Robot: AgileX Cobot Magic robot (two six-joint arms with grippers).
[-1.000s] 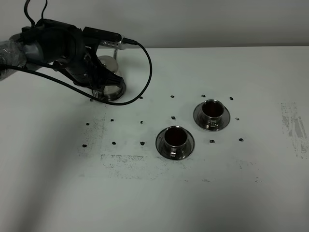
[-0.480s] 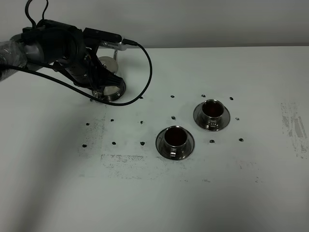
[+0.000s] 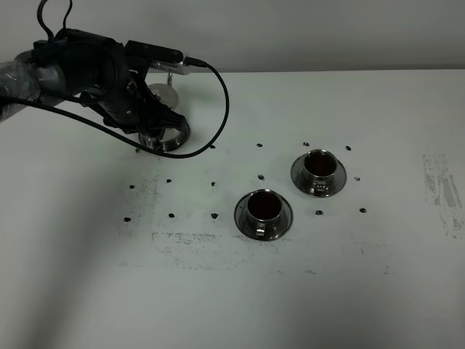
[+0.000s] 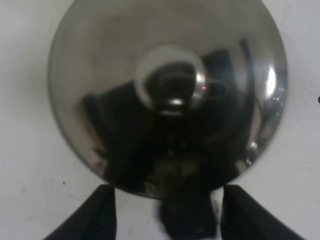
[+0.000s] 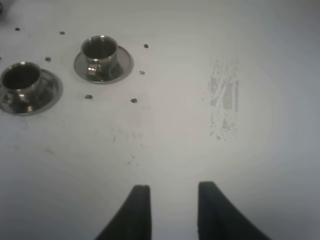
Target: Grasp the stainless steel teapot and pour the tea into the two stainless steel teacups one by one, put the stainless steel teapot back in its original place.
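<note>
The stainless steel teapot [image 3: 173, 135] stands upright at the table's back left, mostly hidden under my left arm. In the left wrist view its domed lid [image 4: 167, 95] with the round knob fills the picture. My left gripper [image 4: 169, 192] is open, with the dark handle [image 4: 187, 220] between its spread fingers and a gap on each side. The two stainless steel teacups [image 3: 264, 207] [image 3: 318, 166] sit on saucers mid-table, each holding reddish-brown tea. Both cups [image 5: 20, 77] [image 5: 99, 49] also show in the right wrist view, far from my right gripper [image 5: 170, 192], whose fingers stand a little apart, empty.
Small dark marks [image 3: 215, 216] dot the white table around the cups and the teapot. A black cable [image 3: 221, 102] loops from the left arm over the table beside the teapot. A scuffed grey patch [image 3: 443, 189] lies near the right edge.
The left gripper's jaws have opened off the teapot's handle. The teapot stays where it stood, and the cups have not moved.
</note>
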